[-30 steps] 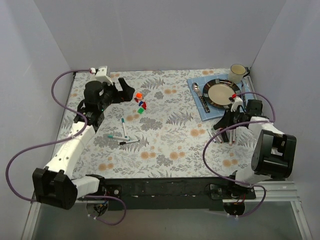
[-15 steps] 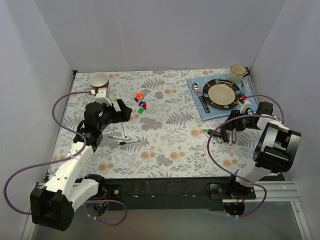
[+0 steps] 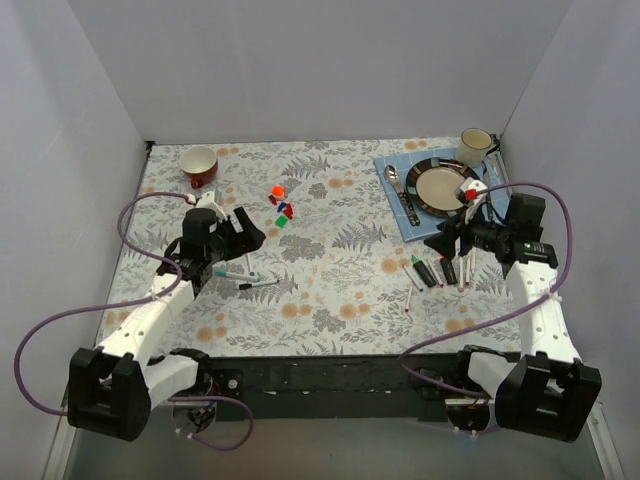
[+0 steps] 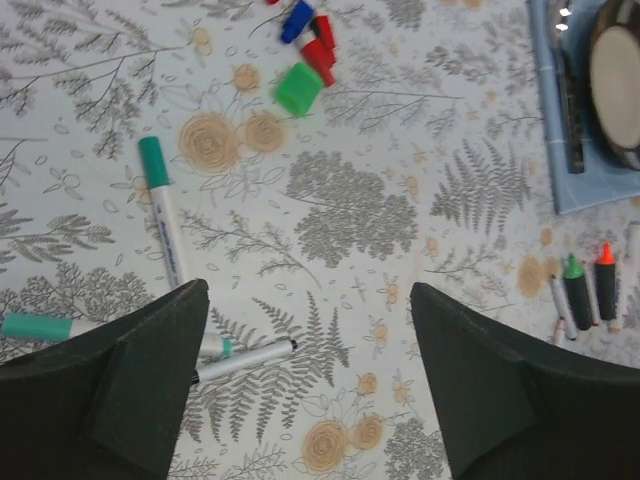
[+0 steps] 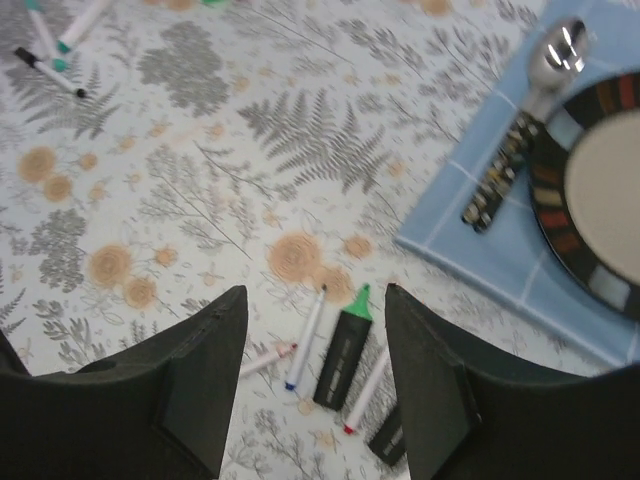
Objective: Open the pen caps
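left wrist: three pens (image 4: 163, 215) nearby, two green caps (image 4: 298, 88).

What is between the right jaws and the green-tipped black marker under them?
Nothing visible. The right gripper hangs open over the green-tipped marker with only air between. Close on both sides of it lie thin pens, so the jaws might catch one.

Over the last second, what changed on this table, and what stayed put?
The left gripper pulled back from the far left corner, uncovering the red cup; its jaws hang open over the white pens. The right gripper opened its jaws near the plate, and two black markers now lie in view below it. The loose caps, plate and white pens stayed put.
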`<state>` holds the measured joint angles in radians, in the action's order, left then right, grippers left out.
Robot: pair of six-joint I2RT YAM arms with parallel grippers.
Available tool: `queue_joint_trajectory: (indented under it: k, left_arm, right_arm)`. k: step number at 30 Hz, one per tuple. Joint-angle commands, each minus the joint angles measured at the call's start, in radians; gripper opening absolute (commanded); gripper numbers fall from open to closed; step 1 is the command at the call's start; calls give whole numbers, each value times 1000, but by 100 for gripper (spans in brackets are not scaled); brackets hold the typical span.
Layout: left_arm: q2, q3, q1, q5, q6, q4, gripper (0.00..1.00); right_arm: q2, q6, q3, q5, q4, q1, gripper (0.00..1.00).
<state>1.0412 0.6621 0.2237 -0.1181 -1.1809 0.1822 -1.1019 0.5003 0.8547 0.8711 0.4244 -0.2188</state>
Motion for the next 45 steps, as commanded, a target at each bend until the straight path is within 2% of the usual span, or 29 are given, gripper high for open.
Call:
queue_joint_trajectory:
  k: [1, 4, 6, 12, 14, 19, 24, 30, 43, 45]
  left_arm:
    - [118, 57, -4, 106, -19, 75, 73]
    - [282, 160, -6, 167, 49, 141, 59]
    - [377, 203, -4, 213, 75, 192, 54]
    - [540, 335, 14, 356, 121, 238, 54]
    - [617, 404, 17, 374, 136, 249, 48]
    - [761, 524, 17, 405, 144, 296, 43]
    - [773, 524, 17, 408, 129, 301, 40]
    - [789, 519, 28, 391, 122, 303, 31]
    - [807, 485, 29, 374, 75, 286, 30]
    - [813, 485, 28, 374, 61, 278, 19]
  right_arm:
    - [82, 49, -66, 165, -41, 97, 61]
    - [85, 38, -101, 186, -68, 102, 57]
    - [83, 44, -106, 183, -52, 102, 55]
    - [112, 64, -125, 184, -35, 104, 55]
    - [117, 63, -125, 190, -33, 104, 55]
    - [134, 64, -125, 187, -21, 104, 55]
    - [142, 69, -120, 187, -12, 104, 55]
    - [132, 69, -115, 197, -6, 104, 55]
    - [132, 67, -112, 201, 1, 104, 55]
    - [134, 69, -112, 200, 1, 104, 55]
